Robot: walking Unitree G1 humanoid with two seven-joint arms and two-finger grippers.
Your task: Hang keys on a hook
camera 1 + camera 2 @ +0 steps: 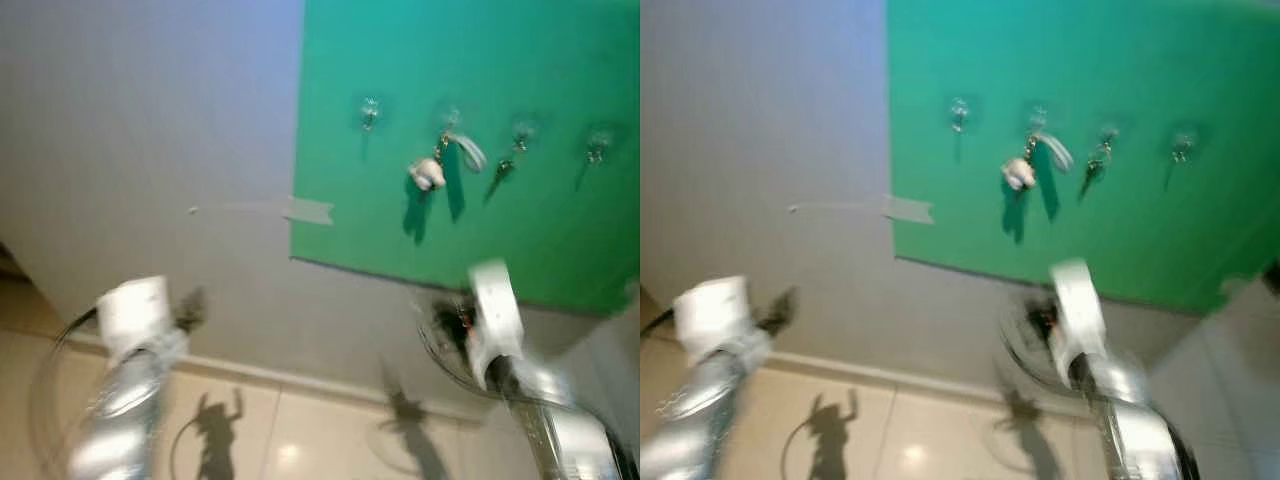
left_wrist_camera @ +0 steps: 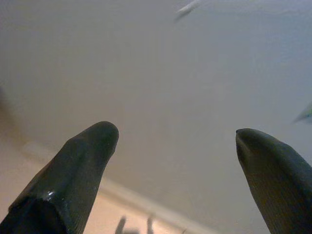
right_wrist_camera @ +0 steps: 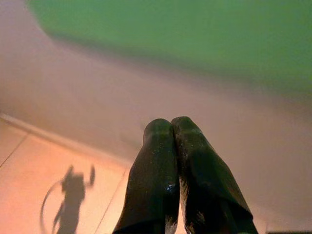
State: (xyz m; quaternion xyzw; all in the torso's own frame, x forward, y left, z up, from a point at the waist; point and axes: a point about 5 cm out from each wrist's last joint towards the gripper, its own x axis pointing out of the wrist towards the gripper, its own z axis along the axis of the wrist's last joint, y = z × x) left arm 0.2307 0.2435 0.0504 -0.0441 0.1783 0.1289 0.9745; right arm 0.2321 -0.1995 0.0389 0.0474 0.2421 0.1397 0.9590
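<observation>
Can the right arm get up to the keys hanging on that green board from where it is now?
Probably yes: nothing stands between the right gripper and the keys on the green board. It sits below them, fingers shut, so it must rise.

green board (image 1: 540, 230), four hooks, keys (image 1: 432, 170) hanging

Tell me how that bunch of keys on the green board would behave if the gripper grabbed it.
The keys dangle loosely from a hook, with a white charm and a loop, so they would probably flop and swing. They look small, so likely light. Blur hides finer detail.
</observation>
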